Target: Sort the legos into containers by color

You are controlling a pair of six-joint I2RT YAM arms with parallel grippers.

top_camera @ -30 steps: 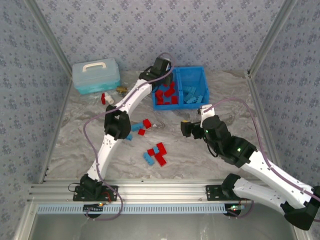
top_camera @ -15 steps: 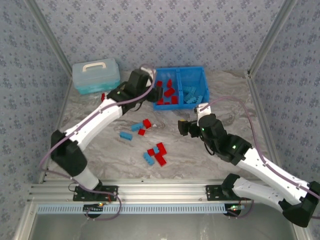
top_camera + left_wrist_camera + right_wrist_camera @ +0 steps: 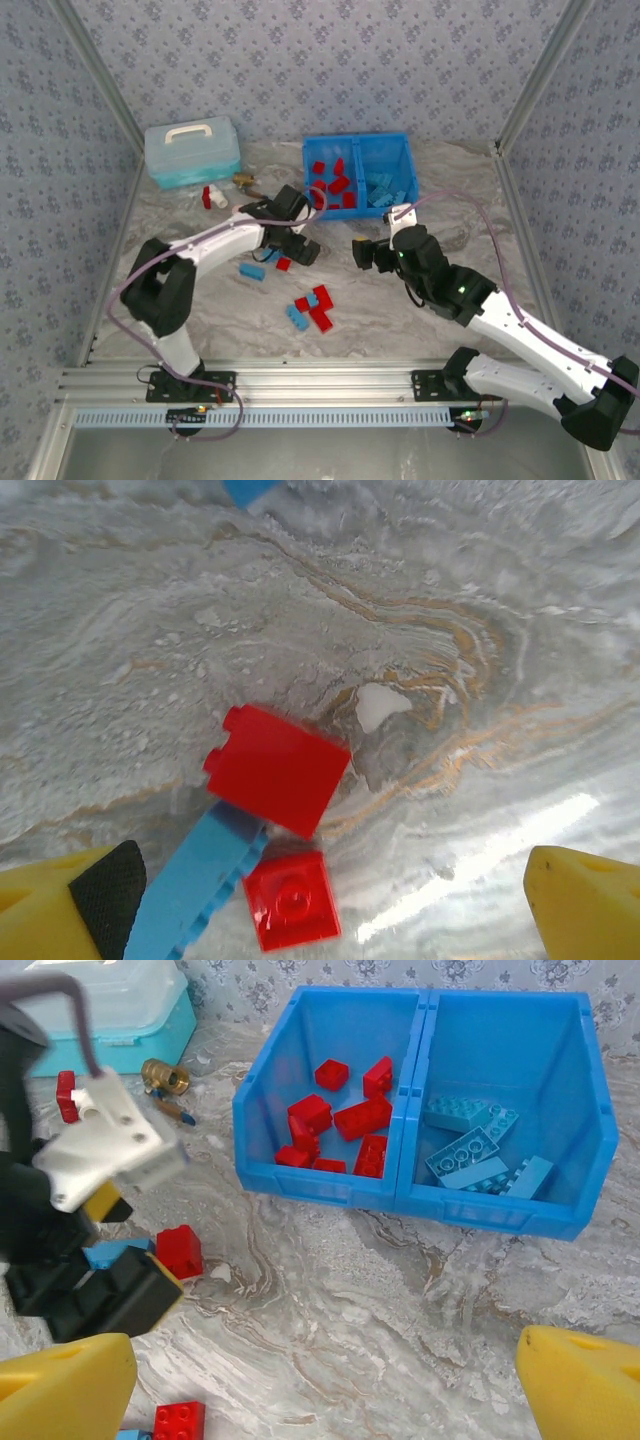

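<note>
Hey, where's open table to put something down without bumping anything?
Bare table lies right of the blue bin, out to the side rail, and near the front between the brick cluster and the right arm. Crowded: the centre, where the left gripper hangs over loose bricks, and back left around the teal box and small bottle.

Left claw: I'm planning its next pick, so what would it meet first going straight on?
Likely the small red lego nearest it, or the larger red lego beyond; depth is unclear.

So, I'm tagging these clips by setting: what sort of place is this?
Probably a robot test cell: patterned wall panels around a marbled table, two arms bolted to a metal rail.
</note>
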